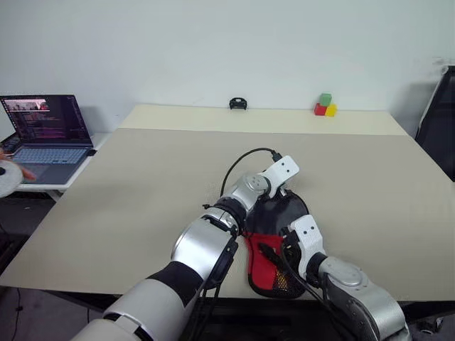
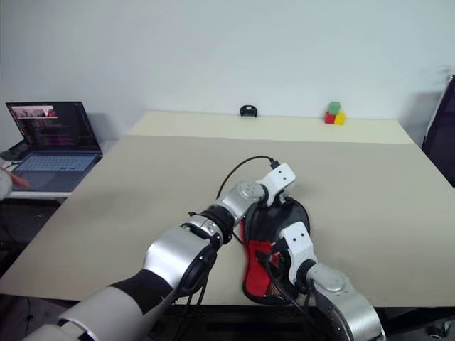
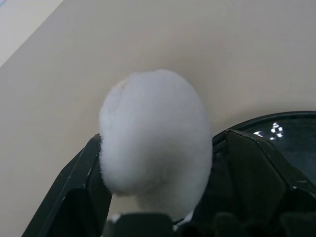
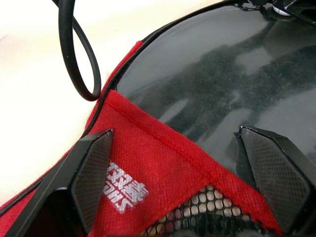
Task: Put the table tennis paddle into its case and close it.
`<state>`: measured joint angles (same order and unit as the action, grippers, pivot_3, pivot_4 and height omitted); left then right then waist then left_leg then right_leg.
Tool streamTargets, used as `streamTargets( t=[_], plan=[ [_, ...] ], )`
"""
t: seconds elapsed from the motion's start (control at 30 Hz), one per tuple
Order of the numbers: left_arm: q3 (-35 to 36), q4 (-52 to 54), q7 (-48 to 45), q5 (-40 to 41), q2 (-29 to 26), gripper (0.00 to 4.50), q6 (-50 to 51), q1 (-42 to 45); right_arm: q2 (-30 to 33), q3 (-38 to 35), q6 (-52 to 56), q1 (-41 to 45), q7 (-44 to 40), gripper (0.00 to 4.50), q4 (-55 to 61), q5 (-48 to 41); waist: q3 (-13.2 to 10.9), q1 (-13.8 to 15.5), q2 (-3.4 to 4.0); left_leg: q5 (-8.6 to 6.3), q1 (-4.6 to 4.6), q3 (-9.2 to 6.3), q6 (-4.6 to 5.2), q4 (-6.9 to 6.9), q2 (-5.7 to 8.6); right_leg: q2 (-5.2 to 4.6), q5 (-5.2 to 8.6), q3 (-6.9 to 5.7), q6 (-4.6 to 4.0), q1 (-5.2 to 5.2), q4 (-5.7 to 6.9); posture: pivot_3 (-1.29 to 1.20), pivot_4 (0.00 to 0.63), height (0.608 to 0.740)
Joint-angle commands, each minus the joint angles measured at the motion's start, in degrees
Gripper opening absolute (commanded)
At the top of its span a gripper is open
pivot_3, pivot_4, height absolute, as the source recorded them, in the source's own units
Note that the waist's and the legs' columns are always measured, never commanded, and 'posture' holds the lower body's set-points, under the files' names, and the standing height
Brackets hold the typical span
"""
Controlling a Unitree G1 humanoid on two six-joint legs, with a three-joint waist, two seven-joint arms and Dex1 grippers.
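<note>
The case (image 1: 274, 259), black fabric with a red panel, white logo and mesh pocket, lies flat near the table's front edge. Its small white fluffy ball (image 3: 155, 138) sits between the spread fingers of my left gripper (image 3: 163, 138), at the case's far round end; the jaws stand apart beside it. My right gripper (image 4: 175, 132) hovers open over the red panel (image 4: 148, 163) and the glossy black face (image 4: 222, 79), clasping nothing. The table tennis paddle is hidden.
A black cable loop (image 4: 79, 54) hangs by the case's edge. At the table's far edge are a small black object (image 1: 238, 104) and coloured blocks (image 1: 325, 106). An open laptop (image 1: 50, 135) stands on a side table at the left, with a person's hand (image 1: 21, 170) near it.
</note>
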<state>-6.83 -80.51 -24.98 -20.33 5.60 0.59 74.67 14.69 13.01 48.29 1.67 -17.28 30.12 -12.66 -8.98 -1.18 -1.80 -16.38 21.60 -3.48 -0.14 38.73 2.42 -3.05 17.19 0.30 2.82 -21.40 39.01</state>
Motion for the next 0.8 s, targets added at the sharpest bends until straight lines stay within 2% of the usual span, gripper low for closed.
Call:
streamTargets(
  t=[0.03,0.37,0.8],
  plan=[
    [-0.5,1.5,-0.3,-0.7,-1.0,3.67,-2.3,1.3,0.3,1.8,3.6,-0.3,-1.2,4.50,-7.5,-0.4,0.0,-0.4,0.00,0.00,-0.01,0.00,0.00,0.00,0.00,0.00,0.00,0.00,0.01,0.01,0.00,0.00,0.150,0.740],
    [1.9,2.6,-1.6,1.7,-6.2,3.67,-7.5,4.0,1.4,-0.1,1.7,4.7,-4.0,4.50,-12.7,-0.1,0.0,-0.5,0.00,0.00,-0.03,0.00,-0.01,-0.01,0.00,-0.01,-0.03,0.02,-0.02,0.01,0.01,0.00,0.150,0.740],
    [10.3,4.7,-14.3,12.2,-11.5,3.67,-6.0,2.5,4.1,-1.1,-1.9,10.0,-8.4,4.50,-18.9,0.4,0.0,-0.6,0.01,0.00,-0.01,0.01,0.00,-0.01,0.01,-0.01,-0.04,0.00,-0.03,-0.01,0.00,0.00,0.150,0.740]
  ],
)
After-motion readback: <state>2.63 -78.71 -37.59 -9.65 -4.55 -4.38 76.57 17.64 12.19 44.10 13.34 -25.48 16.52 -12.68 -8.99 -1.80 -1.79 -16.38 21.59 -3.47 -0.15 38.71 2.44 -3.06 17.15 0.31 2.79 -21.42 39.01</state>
